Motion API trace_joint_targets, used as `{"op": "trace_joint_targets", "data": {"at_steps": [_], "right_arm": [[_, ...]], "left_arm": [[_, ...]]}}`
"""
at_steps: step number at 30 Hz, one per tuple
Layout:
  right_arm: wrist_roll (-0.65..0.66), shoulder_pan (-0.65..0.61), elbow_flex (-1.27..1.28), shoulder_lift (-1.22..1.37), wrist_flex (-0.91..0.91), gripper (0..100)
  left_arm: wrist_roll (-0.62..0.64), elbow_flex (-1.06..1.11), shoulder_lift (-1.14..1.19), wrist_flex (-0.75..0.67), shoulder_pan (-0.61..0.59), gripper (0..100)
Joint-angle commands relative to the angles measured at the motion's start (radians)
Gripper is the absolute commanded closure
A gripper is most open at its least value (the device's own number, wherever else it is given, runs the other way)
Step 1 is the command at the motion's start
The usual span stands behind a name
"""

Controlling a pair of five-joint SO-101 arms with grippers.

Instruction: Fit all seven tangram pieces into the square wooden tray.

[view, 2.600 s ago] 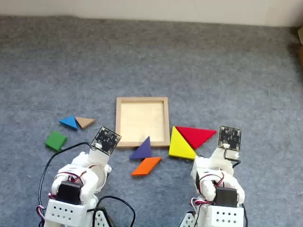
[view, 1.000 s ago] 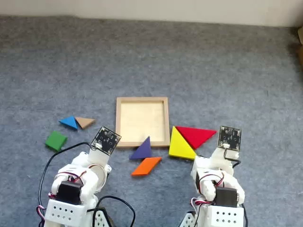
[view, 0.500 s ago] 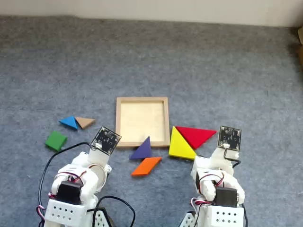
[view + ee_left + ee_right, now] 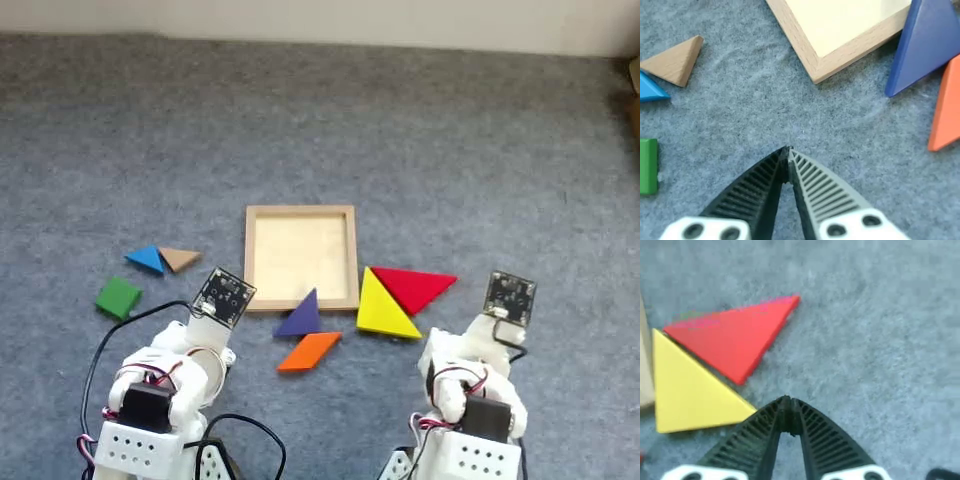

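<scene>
Right pincer closed on nothing, lower right of high view; yellow triangle just left of it, nearer this arm. Left pincer closed too, empty.

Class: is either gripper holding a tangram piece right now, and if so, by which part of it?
Nothing is held. The left gripper and the right gripper are both shut and empty, over the carpet.

square wooden tray bare; 7 tangram pieces lie outside around it.
</scene>
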Motion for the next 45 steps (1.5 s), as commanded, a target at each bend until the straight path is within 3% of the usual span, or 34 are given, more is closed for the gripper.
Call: {"op": "trace_joint_targets", "data": {"at_steps": [1, 7, 17, 23, 28, 30, 35, 41, 45], "right_arm": [[-0.008, 0.016, -0.168, 0.001, 0.064, 99.3], [-0.008, 0.015, -0.423, 0.091, 0.154, 99.3], [-0.006, -0.035, -0.843, 0.823, 0.188, 99.2], [0.057, -0.139, -0.937, 1.072, 0.059, 99.2], [0.310, -0.170, -0.938, 1.112, 0.021, 99.2], [0.353, -0.189, -0.938, 1.116, 0.018, 99.2], [0.353, -0.332, -0.938, 1.124, 0.028, 98.8], [0.241, -0.498, -0.935, 1.125, 0.058, 82.2], [0.233, -0.605, -0.900, 1.125, 0.047, 79.3]], "left_arm": [[0.006, 0.019, -0.021, 0.006, -0.007, 99], [0.006, 0.019, -0.021, 0.006, -0.007, 99], [0.006, 0.019, -0.021, 0.006, -0.007, 99], [0.006, 0.019, -0.021, 0.006, -0.007, 99], [0.006, 0.019, -0.021, 0.006, -0.007, 99], [0.006, 0.019, -0.021, 0.006, -0.007, 99], [0.006, 0.019, -0.021, 0.006, -0.007, 99], [0.006, 0.019, -0.021, 0.006, -0.007, 99], [0.006, 0.019, -0.021, 0.006, -0.007, 99]]}}
